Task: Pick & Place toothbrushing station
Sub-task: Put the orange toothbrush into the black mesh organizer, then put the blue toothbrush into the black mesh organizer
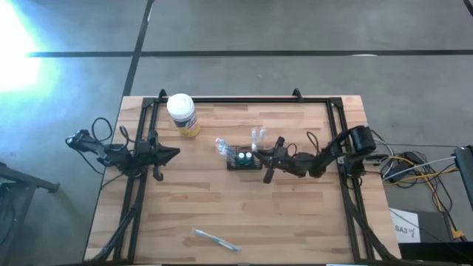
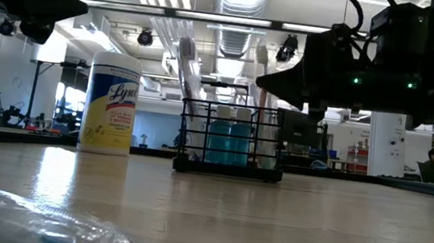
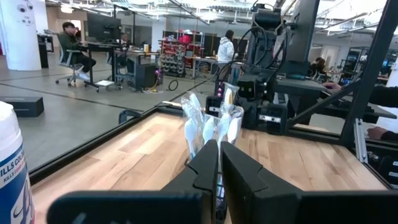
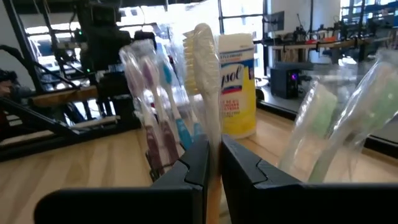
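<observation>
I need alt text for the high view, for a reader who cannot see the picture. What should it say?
Seen from above, the right gripper reaches to the black toothbrushing station near the middle of the wooden table. The left gripper waits at the table's left side, near a white-lidded yellow jar. One wrapped toothbrush lies alone near the front edge.

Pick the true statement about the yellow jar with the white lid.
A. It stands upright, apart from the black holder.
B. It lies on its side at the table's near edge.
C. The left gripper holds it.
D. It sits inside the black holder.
A: the low view shows the jar standing upright on the table, with bare wood between it and the black holder.
</observation>
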Motion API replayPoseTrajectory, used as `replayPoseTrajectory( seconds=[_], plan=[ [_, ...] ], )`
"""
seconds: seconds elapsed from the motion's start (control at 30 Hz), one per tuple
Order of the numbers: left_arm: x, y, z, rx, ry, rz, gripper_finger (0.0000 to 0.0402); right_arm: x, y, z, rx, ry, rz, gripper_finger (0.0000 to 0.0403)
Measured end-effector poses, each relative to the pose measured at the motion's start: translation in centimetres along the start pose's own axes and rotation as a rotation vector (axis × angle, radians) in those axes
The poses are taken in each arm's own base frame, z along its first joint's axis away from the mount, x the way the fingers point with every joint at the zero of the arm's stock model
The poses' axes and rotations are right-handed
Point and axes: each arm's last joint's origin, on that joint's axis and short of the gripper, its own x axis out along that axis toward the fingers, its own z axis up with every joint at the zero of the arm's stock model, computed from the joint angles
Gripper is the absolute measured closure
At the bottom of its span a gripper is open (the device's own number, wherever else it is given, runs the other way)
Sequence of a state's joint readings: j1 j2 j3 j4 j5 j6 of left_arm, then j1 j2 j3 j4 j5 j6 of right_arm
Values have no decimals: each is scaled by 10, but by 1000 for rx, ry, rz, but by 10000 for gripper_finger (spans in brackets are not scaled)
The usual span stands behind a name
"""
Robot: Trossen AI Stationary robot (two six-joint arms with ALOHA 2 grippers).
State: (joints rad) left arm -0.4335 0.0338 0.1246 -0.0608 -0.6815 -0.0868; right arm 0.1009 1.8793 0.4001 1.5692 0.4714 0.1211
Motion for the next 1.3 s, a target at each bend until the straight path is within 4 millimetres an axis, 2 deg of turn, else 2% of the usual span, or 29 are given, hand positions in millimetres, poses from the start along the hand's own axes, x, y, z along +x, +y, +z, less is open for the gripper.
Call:
replayPoseTrajectory(
  seconds=[0.27, 0.67, 1.07, 1.3],
  plan=[
    [0, 0, -3, 5, 6, 1, 378, 2, 0, -12, -17, 32, -10, 380],
    [1, 0, -5, 5, 11, 1, 378, 1, -1, -14, -40, 48, -8, 377],
    [1, 0, -2, 27, -3, 7, 378, 0, 0, -2, -41, 42, 2, 290],
    [1, 0, 0, 33, -25, 26, 378, -1, 2, 6, -77, 11, 12, 266]
  ],
)
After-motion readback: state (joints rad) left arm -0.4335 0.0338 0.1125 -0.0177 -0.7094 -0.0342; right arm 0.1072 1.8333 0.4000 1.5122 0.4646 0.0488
